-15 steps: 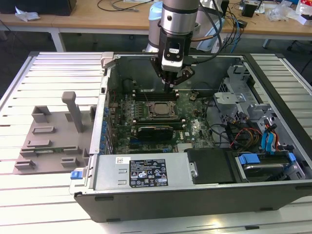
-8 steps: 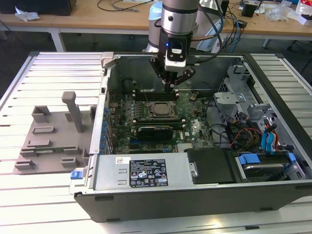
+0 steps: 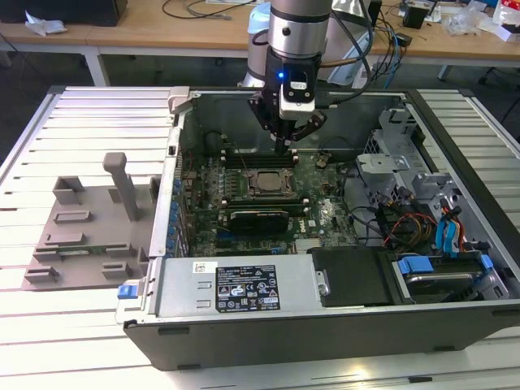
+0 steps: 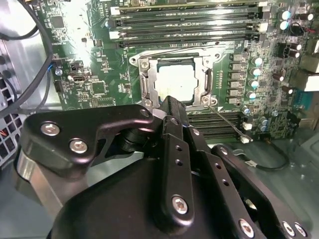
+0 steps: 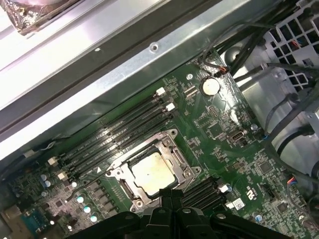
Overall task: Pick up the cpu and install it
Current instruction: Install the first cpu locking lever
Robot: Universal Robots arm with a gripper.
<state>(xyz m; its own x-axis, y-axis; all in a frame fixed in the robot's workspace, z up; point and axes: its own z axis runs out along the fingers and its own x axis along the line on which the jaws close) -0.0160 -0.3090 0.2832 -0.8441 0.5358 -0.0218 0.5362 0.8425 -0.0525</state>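
The robot arm (image 3: 299, 32) reached straight down into the open computer case (image 3: 325, 325), which lay on its side on the slatted worktop (image 3: 89, 130). The tool (image 3: 283, 145) pointed at the green board (image 3: 325, 213) inside the case and hung just above it, near the long black memory slots (image 3: 244, 158).

In both wrist views the two black fingers (image 4: 172, 117) were pressed tight together, with no gap between them. Nothing was caught between them.

The cpu (image 4: 175, 82) was already sitting flat in its socket (image 4: 175, 79) on the board. Its pale square top (image 5: 150, 172) showed through the middle of the metal frame around it. The tool's tips were in the air above the socket and not on the cpu itself.

In the exterior view, a grey plastic part (image 3: 89, 231) lay on the worktop at the exterior view's left, outside the case. A long grey box (image 3: 236, 286) with a label sat along the case's near side.
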